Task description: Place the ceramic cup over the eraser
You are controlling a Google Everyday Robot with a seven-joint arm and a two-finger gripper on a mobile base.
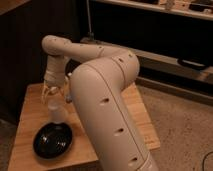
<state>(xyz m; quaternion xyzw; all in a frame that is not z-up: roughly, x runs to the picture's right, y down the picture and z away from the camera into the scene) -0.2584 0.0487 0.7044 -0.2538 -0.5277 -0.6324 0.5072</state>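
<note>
My gripper (54, 96) hangs over the left part of the wooden table (30, 107), pointing down. It is open at the top of the ceramic cup (57, 112), a whitish tall cylinder standing upright, right behind the black round pan (52, 141). The eraser is not visible; the cup, the gripper and my arm hide the spot beneath them.
My large white arm (107, 105) covers the middle and right of the table. The table's right edge (147, 127) borders a speckled floor. Dark shelving with a metal rail (165, 60) stands behind.
</note>
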